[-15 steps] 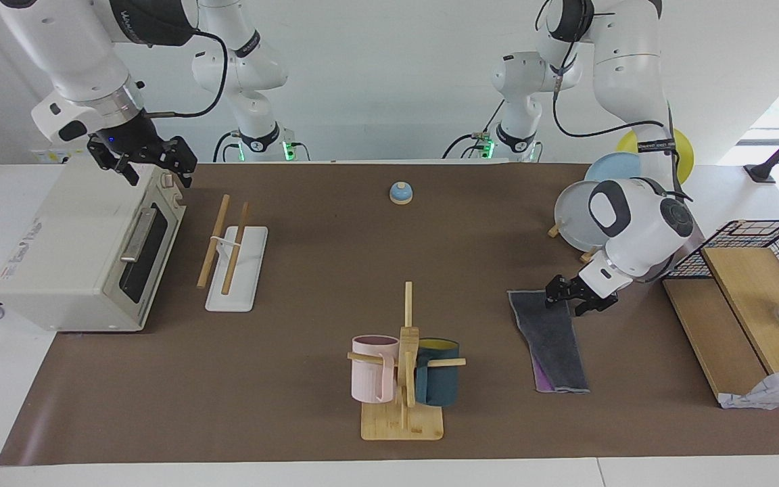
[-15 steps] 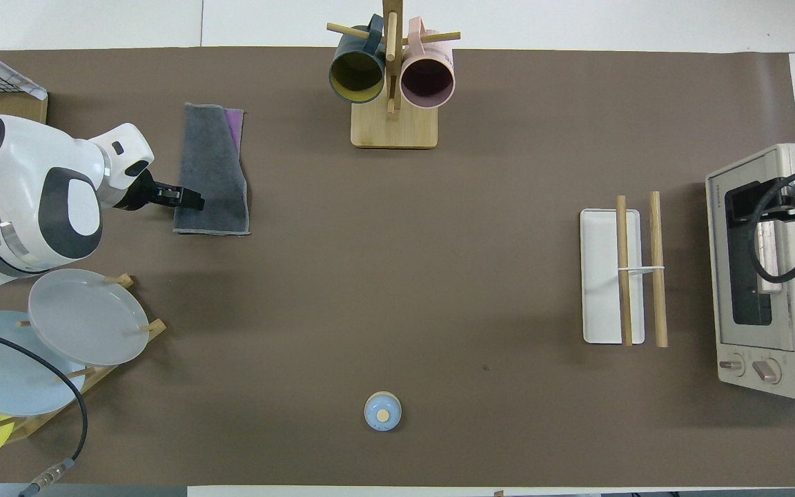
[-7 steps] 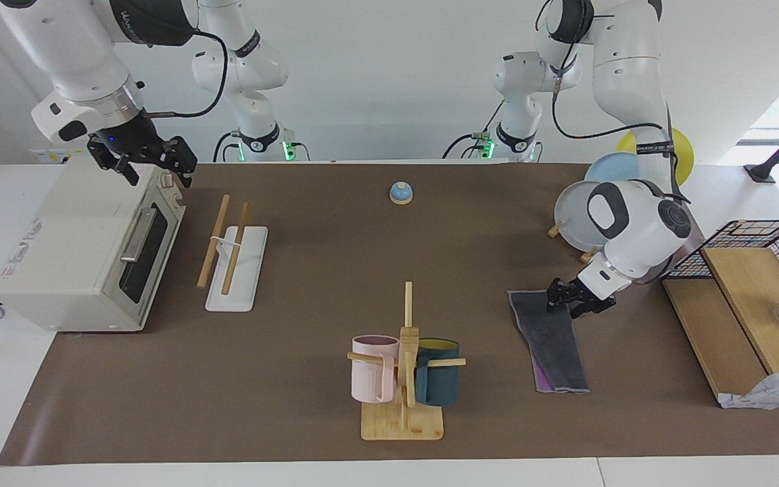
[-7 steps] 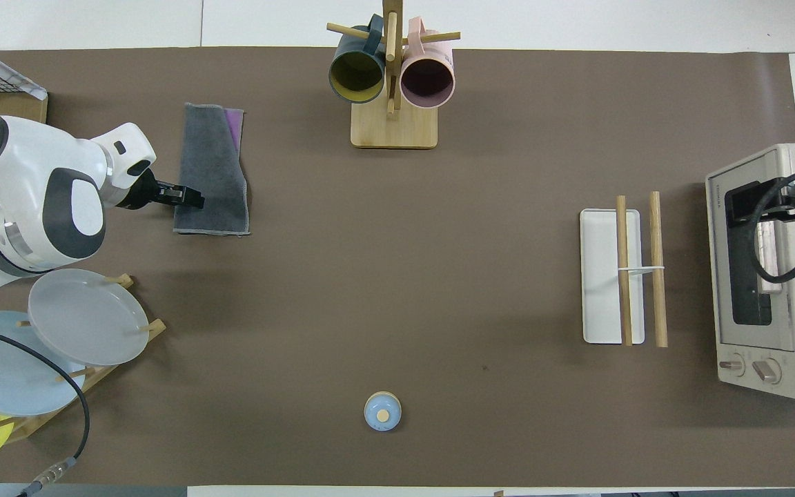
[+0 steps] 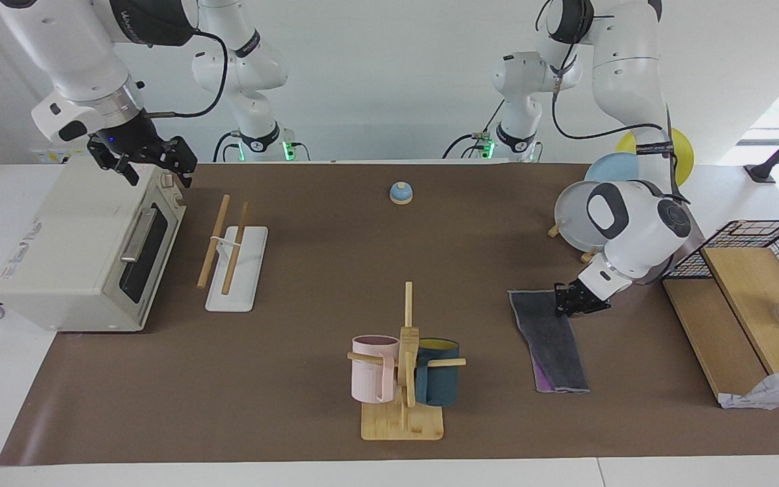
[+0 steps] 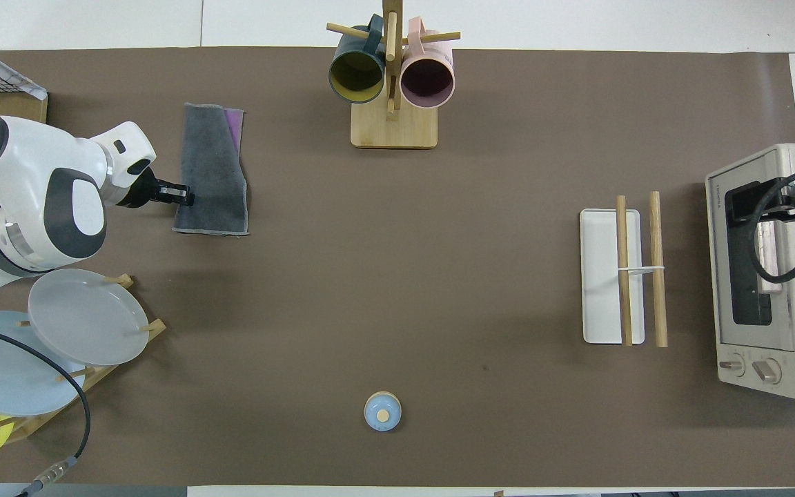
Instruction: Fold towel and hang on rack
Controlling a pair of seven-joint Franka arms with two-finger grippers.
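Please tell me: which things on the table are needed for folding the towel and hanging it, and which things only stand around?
Needed:
- towel, folded, grey face up
- rack
- left pincer, shut on the towel's edge

Only standing around:
- toaster oven, right pincer open over it
- mug stand with two mugs
- plates
- bell
- wire basket

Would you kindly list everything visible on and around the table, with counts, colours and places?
towel: one, grey with a purple edge, folded flat at the left arm's end
rack: one, two wood rods over a white tray, beside the toaster oven
toaster oven: one, cream, right arm's end
mug stand: one, bamboo, holding a pink and a dark teal mug, farthest from the robots
bell: one, blue, near the robots
plates: three, grey, light blue, yellow, on a wooden stand
wire basket: one, black, over wood boards
left gripper: shut on the towel's nearer edge
right gripper: open, over the toaster oven, waiting
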